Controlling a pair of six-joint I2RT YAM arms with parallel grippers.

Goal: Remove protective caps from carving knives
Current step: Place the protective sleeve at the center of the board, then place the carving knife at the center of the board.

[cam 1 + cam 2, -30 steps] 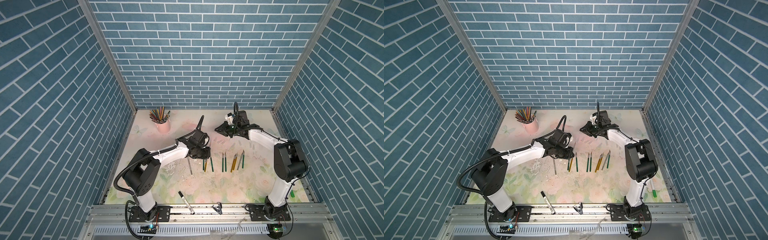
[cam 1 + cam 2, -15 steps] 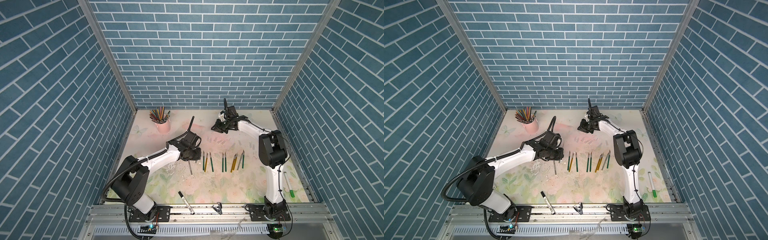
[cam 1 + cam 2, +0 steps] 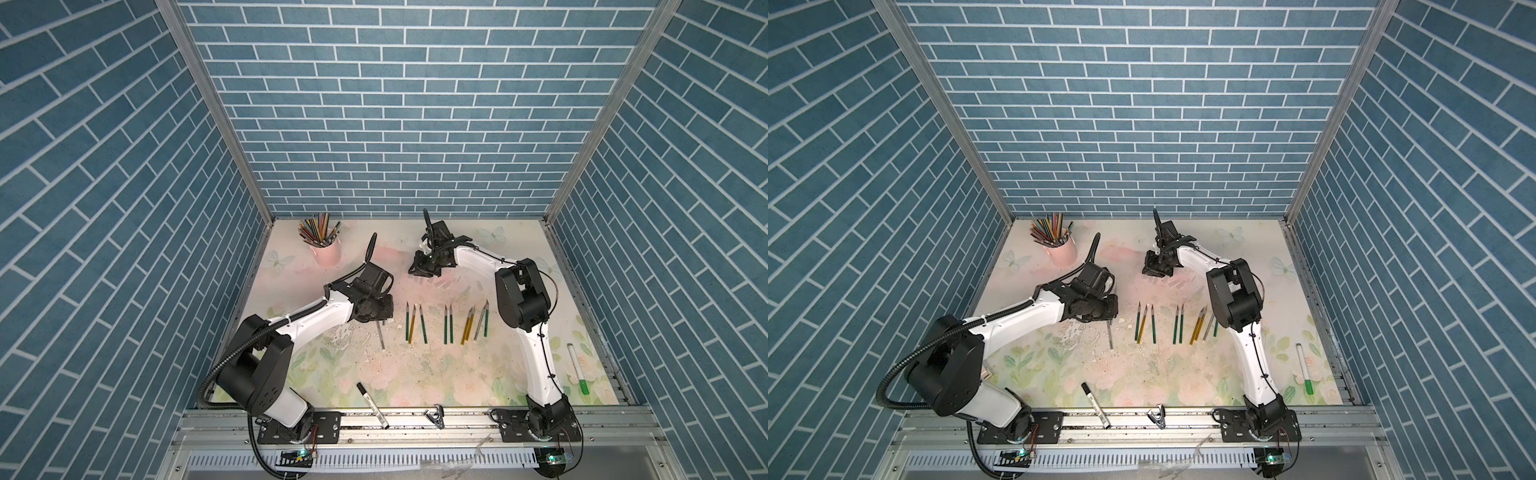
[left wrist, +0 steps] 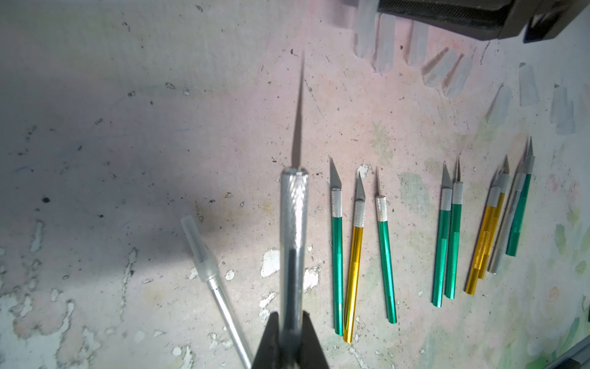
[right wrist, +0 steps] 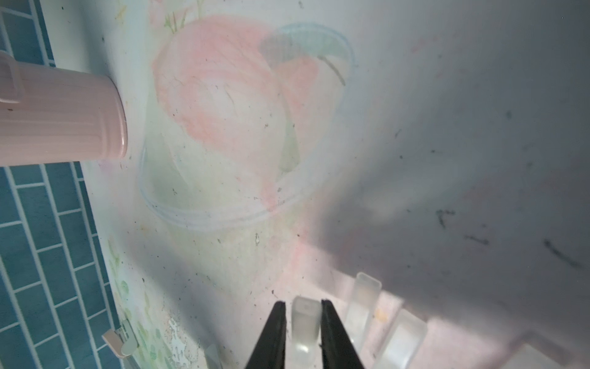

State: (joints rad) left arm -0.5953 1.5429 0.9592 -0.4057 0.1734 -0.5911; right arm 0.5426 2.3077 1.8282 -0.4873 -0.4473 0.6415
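Note:
My left gripper (image 4: pixel 290 314) is shut on a silver carving knife (image 4: pixel 293 217) whose bare blade points away from the camera. Beside it on the mat lies another silver knife (image 4: pixel 223 300) with a protective cap (image 4: pixel 198 249) on its tip. Several uncapped green and gold carving knives (image 3: pixel 446 324) lie in a row right of my left gripper (image 3: pixel 380 313). My right gripper (image 5: pixel 301 303) is low over the mat at the back (image 3: pixel 424 270), jaws slightly apart. A whitish cap (image 5: pixel 305 322) lies between them, next to other loose caps (image 5: pixel 362 303).
A pink cup of coloured pencils (image 3: pixel 326 249) stands at the back left. Near the front rail lie a black-capped marker (image 3: pixel 372 399) and a black clip (image 3: pixel 434 417). A green-capped marker (image 3: pixel 578 368) lies at the right edge. More loose caps (image 4: pixel 447 70) lie beyond the knife row.
My right gripper has moved left and down to the mat beside the loose caps, and its jaws have eased apart. My left gripper has drawn back left with the silver knife.

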